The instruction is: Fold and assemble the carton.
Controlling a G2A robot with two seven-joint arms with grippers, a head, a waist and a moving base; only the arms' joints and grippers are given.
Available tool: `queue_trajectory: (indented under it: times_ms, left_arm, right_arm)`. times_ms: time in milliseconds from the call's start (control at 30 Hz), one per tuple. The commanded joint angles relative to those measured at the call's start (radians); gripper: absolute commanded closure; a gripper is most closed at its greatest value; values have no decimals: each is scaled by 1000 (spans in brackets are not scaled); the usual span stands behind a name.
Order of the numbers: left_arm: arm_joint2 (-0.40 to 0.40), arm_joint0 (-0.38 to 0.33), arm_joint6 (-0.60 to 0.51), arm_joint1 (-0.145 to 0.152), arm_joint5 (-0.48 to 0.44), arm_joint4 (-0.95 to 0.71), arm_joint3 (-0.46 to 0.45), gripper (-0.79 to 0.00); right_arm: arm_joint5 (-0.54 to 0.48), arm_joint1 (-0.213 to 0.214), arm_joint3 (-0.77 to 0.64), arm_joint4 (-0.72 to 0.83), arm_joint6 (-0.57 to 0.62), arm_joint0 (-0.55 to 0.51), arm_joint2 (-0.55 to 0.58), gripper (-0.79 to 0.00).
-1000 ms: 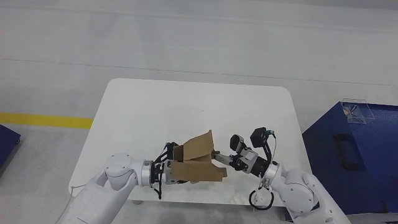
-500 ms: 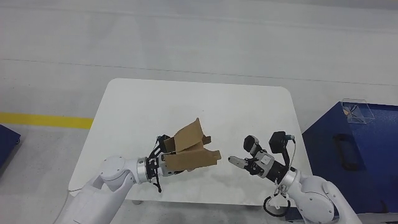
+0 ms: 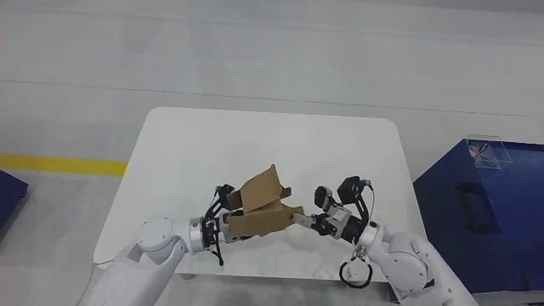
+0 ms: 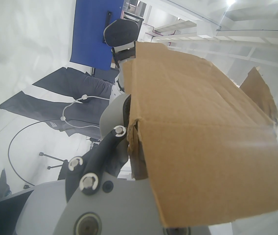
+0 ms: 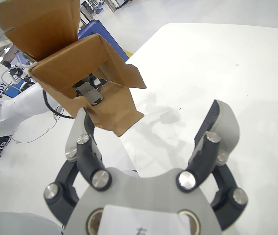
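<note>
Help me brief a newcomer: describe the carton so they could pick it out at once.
Find the white table, then look above its near edge. There the left gripper holds up the carton, facing the open jaws of the right gripper. It is the only brown cardboard thing there, half-folded, with flaps standing open.

carton (image 3: 259,208) | brown cardboard, half-folded (flaps open) | tilted, aloft, clamped in left tool (image 3: 228,219)

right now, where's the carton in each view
top view: carton above the table's near side, between the arms.
left wrist view: close up, in the left gripper.
right wrist view: ahead of the open right gripper.
shared landmark: right gripper at the carton's flap.
</note>
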Motion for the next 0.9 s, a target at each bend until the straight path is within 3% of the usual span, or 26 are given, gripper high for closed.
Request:
queue_trajectory:
  times_ms: [0, 533, 867]
  left_arm:
    - [-2, 1, 1, 0, 3, 4, -2, 0]
    - [3, 2, 18, -4, 22, 16, 0, 0]
    - [1, 1, 23, -7, 22, 12, 6, 0]
  right_arm:
    - [1, -3, 8, 4, 2, 14, -13, -785]
    - [4, -13, 29, 25, 38, 64, -61, -785]
    - [-14, 3, 17, 71, 9, 15, 76, -785]
